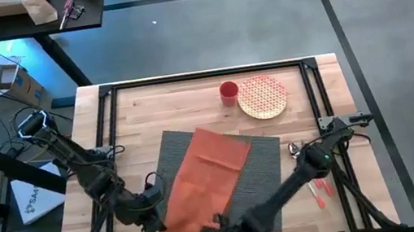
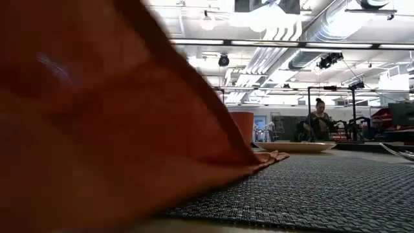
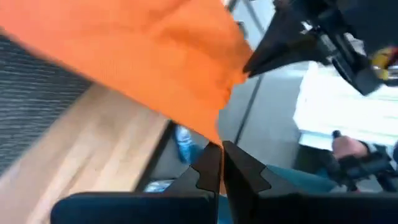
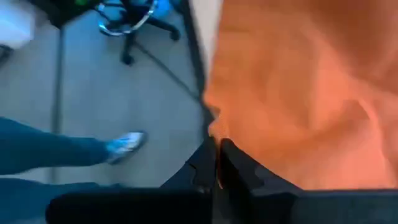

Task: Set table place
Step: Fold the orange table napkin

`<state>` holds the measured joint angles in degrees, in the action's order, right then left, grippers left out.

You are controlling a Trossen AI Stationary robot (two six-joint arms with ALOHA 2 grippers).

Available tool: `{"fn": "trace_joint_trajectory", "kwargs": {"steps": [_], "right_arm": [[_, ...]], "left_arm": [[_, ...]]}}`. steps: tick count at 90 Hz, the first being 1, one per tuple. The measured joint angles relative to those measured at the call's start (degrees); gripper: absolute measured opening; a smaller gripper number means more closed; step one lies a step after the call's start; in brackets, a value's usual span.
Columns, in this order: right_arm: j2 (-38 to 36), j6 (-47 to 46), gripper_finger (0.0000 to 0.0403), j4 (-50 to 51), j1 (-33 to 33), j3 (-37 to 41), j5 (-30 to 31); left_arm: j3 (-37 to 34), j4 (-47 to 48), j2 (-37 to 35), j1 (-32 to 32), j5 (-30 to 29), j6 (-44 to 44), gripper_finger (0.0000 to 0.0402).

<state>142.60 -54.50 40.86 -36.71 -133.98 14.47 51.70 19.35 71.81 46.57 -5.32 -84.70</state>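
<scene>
My left gripper (image 3: pixel 221 163) is pinched on the edge of the orange napkin (image 1: pixel 204 178), fingers together with cloth between them, just left of the placemat. My right gripper (image 4: pixel 217 165) is likewise clamped on the napkin's near edge, just beside the left one, low at the table's front rail. The napkin lies diagonally across the dark grey placemat (image 1: pixel 261 174); in the low view its near part is lifted off the mat. The placemat sits flat at the table's centre front. Beyond it, toward the far right, stand a red cup (image 1: pixel 229 91) and, just beside it, a patterned plate (image 1: pixel 262 96). Cutlery (image 1: pixel 316 186) lies right of the placemat. A person's legs and shoe (image 4: pixel 124 146) show on the floor below.
</scene>
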Motion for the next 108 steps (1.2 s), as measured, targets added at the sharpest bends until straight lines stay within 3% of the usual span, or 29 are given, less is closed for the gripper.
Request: {"fn": "trace_joint_trajectory", "kwargs": {"steps": [9, 17, 46, 85, 96, 108], "right_arm": [[-0.25, -6.31, 0.0, 3.46, -0.98, 0.16, 4.41], [-0.12, -7.72, 0.0, 2.3, -1.2, 0.14, 4.41], [6.53, 7.38, 0.0005, -12.66, 0.73, 0.12, 1.18], [9.18, 21.16, 0.0166, -14.97, 2.62, 0.12, -1.08], [11.18, 22.49, 0.0179, -17.11, 2.55, 0.12, -1.52], [12.93, 21.96, 0.0164, -17.22, 2.98, 0.14, -1.3]], "left_arm": [[0.0, 1.18, 0.16, 0.96, -4.44, -0.2, 0.0], [-0.08, 4.32, 0.44, 1.06, -5.87, -0.21, 0.0], [-1.77, 14.34, 0.55, 0.94, -10.48, -0.31, 0.0], [-6.03, 14.06, 0.57, -0.44, -8.83, -1.67, 0.0], [-6.03, 14.06, 0.57, -0.42, -8.76, -1.2, 0.0], [-6.03, 14.03, 0.55, -0.42, -8.74, -1.1, 0.0]]}}
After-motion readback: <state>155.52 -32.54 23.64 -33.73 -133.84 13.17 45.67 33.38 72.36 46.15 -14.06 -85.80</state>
